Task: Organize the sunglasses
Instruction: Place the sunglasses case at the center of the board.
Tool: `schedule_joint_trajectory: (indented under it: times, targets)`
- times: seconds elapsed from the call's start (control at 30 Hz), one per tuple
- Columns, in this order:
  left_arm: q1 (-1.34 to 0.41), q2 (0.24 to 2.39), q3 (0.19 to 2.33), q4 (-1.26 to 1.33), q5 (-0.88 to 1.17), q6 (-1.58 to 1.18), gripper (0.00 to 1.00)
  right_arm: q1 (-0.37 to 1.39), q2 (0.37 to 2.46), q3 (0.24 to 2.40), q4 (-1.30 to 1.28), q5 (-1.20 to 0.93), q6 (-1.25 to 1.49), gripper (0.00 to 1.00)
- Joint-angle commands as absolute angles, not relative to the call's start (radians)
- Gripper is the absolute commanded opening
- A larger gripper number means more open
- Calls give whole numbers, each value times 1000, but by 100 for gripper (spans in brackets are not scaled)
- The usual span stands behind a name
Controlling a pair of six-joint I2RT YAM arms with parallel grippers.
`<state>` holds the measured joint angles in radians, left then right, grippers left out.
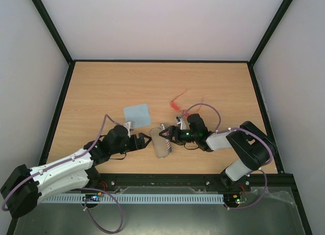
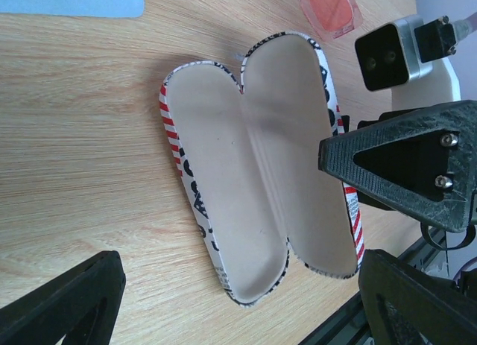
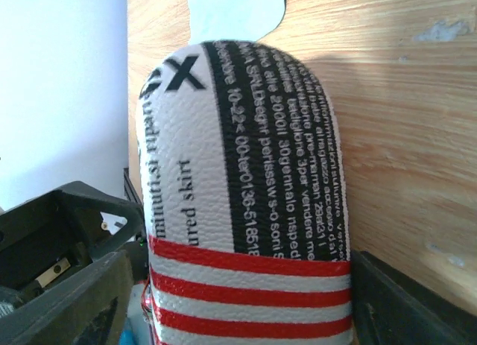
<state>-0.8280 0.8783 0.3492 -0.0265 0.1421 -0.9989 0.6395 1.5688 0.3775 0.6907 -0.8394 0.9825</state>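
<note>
Sunglasses [image 1: 177, 104] lie on the wooden table [image 1: 101, 88], just beyond the open glasses case [image 1: 161, 142] (cream lining up, red stripes outside) and apart from it. Right gripper [image 1: 166, 138] seems clamped on one half of the case. Left gripper [image 1: 147, 139] gapes wide at the case's other side, holding nothing. Blue cloth [image 1: 137, 113] lies near.

Both arms reach inward, low; left pincer [image 1: 147, 140] spread wide, right pincer [image 1: 166, 137] clamping case [image 2: 212, 162].

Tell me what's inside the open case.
The case shows only bare beige lining in both halves; the sunglasses lie outside it. The right gripper covers part of one half's edge.
</note>
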Motion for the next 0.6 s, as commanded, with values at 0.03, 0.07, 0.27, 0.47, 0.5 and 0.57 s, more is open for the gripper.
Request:
schedule_joint_trajectory:
  times: [0.03,0.07,0.27,0.47,0.5,0.57]
  targets:
    - [-822,883,336,4,147,-1014,89,635,1556,463,571,-839,870,82]
    - [-822,885,337,6,147,-1016,89,635,1549,478,533,-826,849,82]
    - [-822,882,343,3,148,-1025,89,635,1442,575,208,-677,723,87]
    - [-821,833,347,-35,121,-994,99,635,1232,643,-134,-392,649,92]
    - [-820,827,352,-46,113,-986,99,635,1195,643,-181,-345,655,91]
    - [-820,822,364,-65,101,-969,99,635,1123,621,-236,-303,676,89]
